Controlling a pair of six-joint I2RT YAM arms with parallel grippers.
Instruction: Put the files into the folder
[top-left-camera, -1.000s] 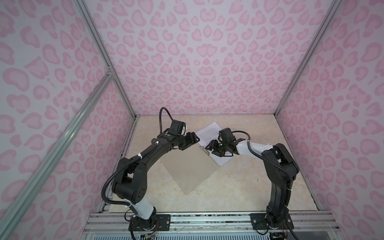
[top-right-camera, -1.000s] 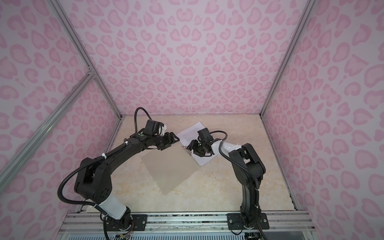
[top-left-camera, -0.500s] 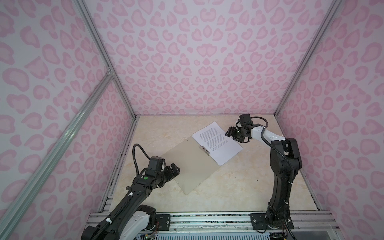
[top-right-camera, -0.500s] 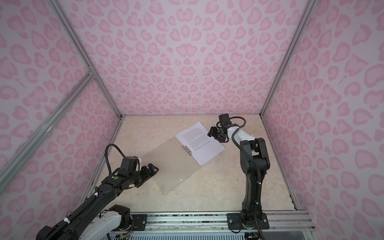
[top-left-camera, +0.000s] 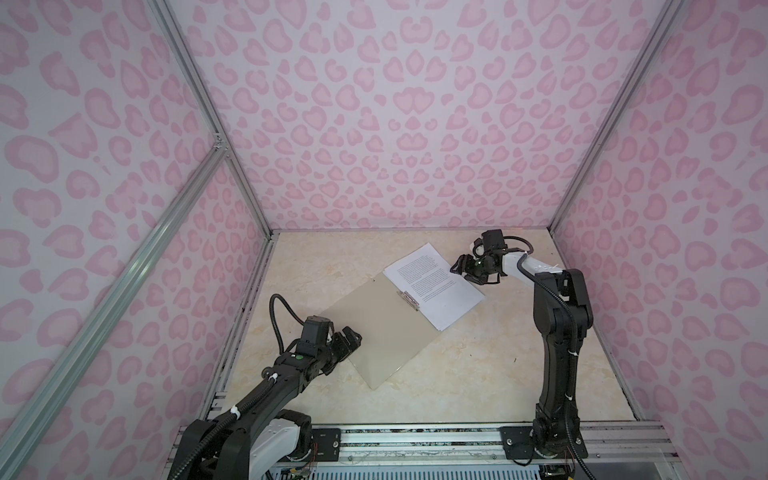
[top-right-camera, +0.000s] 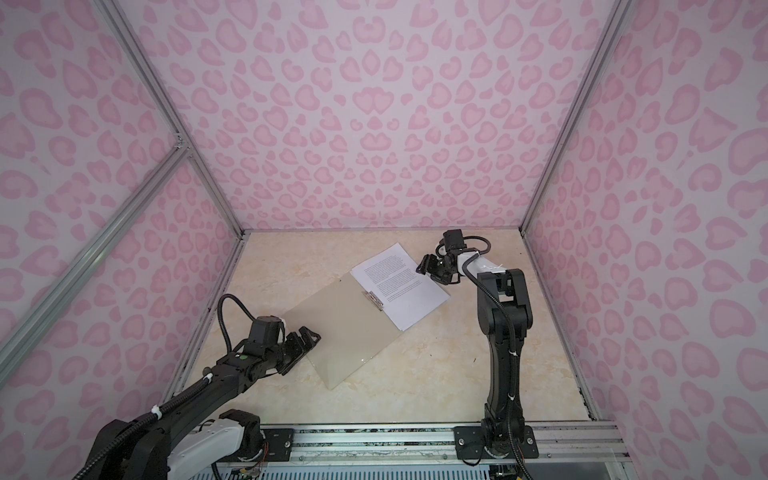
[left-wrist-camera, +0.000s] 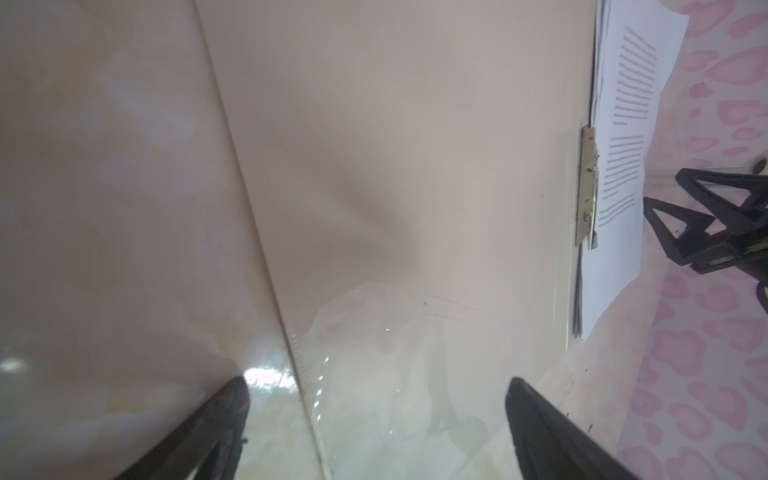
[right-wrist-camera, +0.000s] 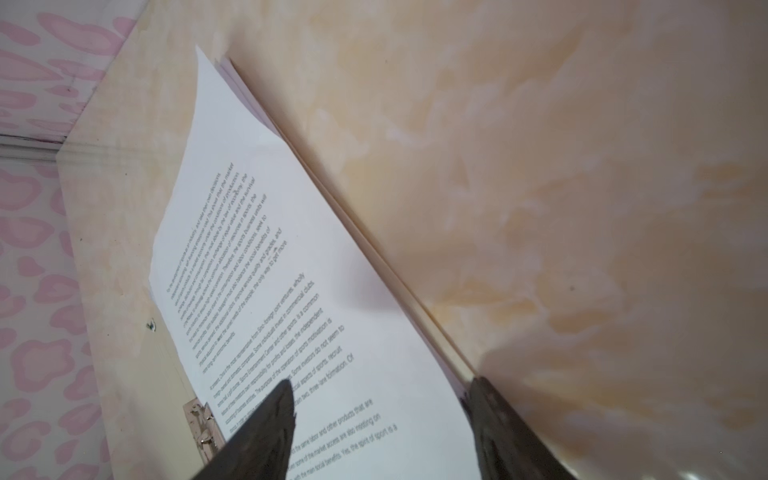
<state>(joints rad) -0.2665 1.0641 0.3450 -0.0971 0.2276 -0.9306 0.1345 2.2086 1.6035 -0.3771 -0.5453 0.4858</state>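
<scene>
The folder (top-left-camera: 374, 328) (top-right-camera: 345, 328) lies open and flat on the table, its beige cover toward the front left. The files (top-left-camera: 432, 284) (top-right-camera: 399, 286), white sheets of black text, rest stacked on its far right half beside the metal clip (top-left-camera: 409, 300) (left-wrist-camera: 587, 187). My left gripper (top-left-camera: 351, 336) (top-right-camera: 309, 334) (left-wrist-camera: 376, 380) stands open and empty at the cover's near left edge. My right gripper (top-left-camera: 464, 272) (top-right-camera: 430, 272) (right-wrist-camera: 381, 382) is open at the far right edge of the files (right-wrist-camera: 332, 291), one finger over the top sheet and the other at the stack's edge.
Pink patterned walls (top-left-camera: 395, 124) close in the cream marbled table (top-left-camera: 478, 374) on three sides, with metal frame posts at the corners. Both arm bases sit on the rail (top-left-camera: 415, 436) along the front edge.
Both grippers have left the clip area. The left arm drew back to the cover's near left edge and opened wider. The right gripper moved out to the files' far right edge.
</scene>
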